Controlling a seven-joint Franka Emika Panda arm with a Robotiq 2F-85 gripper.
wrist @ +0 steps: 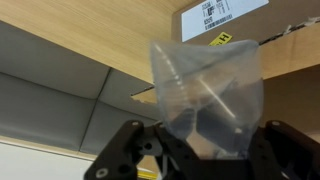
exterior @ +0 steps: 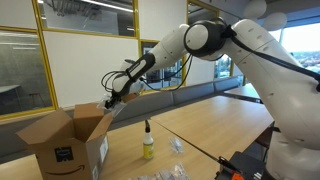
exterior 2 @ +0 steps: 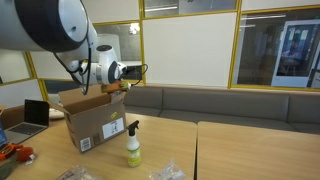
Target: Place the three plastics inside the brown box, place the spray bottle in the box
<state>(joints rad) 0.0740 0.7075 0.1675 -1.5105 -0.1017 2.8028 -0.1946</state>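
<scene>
My gripper (wrist: 195, 150) is shut on one of the plastics (wrist: 205, 90), a clear wrinkly bag that stands up between the dark fingers. In both exterior views the gripper (exterior: 109, 100) (exterior 2: 122, 88) hangs just over the open top of the brown box (exterior: 62, 145) (exterior 2: 95, 128), by a raised flap. The spray bottle (exterior: 148, 143) (exterior 2: 133, 148), yellowish with a dark nozzle, stands upright on the table beside the box. Two more clear plastics (exterior 2: 170, 172) (exterior 2: 76, 174) lie on the table near the front edge. The box's inside is hidden.
The light wooden table (exterior: 215, 115) meets a second one at a seam. A grey bench (exterior 2: 220, 102) runs along the glass wall behind. A laptop (exterior 2: 34, 113) sits beside the box, and dark gear with orange parts (exterior: 240, 165) lies at the table edge.
</scene>
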